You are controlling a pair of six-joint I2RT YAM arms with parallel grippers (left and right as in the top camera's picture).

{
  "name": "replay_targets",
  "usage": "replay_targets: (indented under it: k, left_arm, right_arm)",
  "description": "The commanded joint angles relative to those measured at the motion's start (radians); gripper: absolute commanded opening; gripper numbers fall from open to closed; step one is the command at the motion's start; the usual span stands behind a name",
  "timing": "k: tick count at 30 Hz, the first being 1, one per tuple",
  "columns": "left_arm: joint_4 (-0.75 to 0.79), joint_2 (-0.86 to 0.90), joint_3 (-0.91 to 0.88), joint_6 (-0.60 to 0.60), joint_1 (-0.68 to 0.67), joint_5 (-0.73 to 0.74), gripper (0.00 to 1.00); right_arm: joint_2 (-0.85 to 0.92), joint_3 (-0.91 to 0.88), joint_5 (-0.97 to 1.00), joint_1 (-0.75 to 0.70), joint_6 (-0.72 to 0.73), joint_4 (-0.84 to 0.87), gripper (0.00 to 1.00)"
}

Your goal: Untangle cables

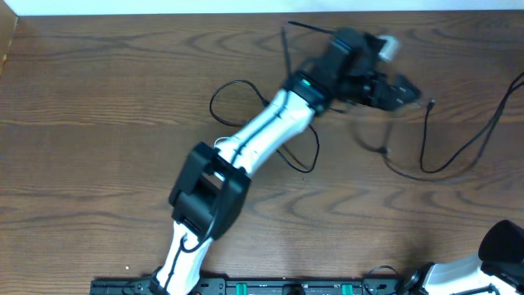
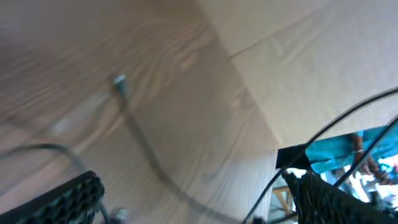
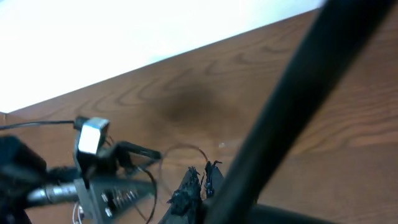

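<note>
Thin black cables lie on the brown wooden table [image 1: 98, 123]. One loop [image 1: 233, 92] lies left of my left arm, and another strand [image 1: 299, 160] runs under it. A long cable [image 1: 458, 152] comes from the right edge, dips and ends in a plug [image 1: 431, 103]. My left gripper [image 1: 401, 92] hovers at the far middle-right, beside that plug. In the left wrist view its fingers [image 2: 196, 190] stand wide apart over a blurred cable with a connector [image 2: 119, 84]. My right gripper [image 3: 202, 177] has its fingertips together and holds a black cable.
My right arm [image 1: 491, 254] rests at the near right corner. A white wall runs along the table's far edge [image 1: 246, 10]. A thick dark bar [image 3: 280, 118] crosses the right wrist view. A black rail [image 1: 270, 287] lines the front edge.
</note>
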Motion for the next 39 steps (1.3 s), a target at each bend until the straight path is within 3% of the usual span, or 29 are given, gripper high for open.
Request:
replay_targets:
  k: [1,5,11,19,29,39]
  left_arm:
    - [-0.092,-0.039,0.011,0.01,0.026,0.103,0.99]
    - [-0.279,-0.039,0.011,0.01,0.049,0.055,0.99]
    - [-0.424,-0.069,0.011,0.108,0.051,-0.191,0.99]
    - [-0.579,-0.335,0.011,0.152,0.155,-0.456,1.0]
    - [-0.848,-0.65,0.011,0.233,0.447,-0.55,1.0]
    - [-0.925,-0.682,0.009,0.238,0.605,-0.57,1.0]
  right_arm:
    - [-0.02,0.001,0.003,0.006,0.014,-0.003,0.01]
    - [-0.02,0.001,0.003,0.006,0.015,-0.005,0.01]
    - [-0.019,-0.002,0.003,0.023,0.014,-0.019,0.01]
    - [0.018,-0.007,0.081,0.191,0.006,-0.023,0.01]
    - [0.166,-0.007,0.304,0.513,0.007,-0.079,0.01]
    - [0.407,-0.007,0.527,0.775,0.087,-0.096,0.01]
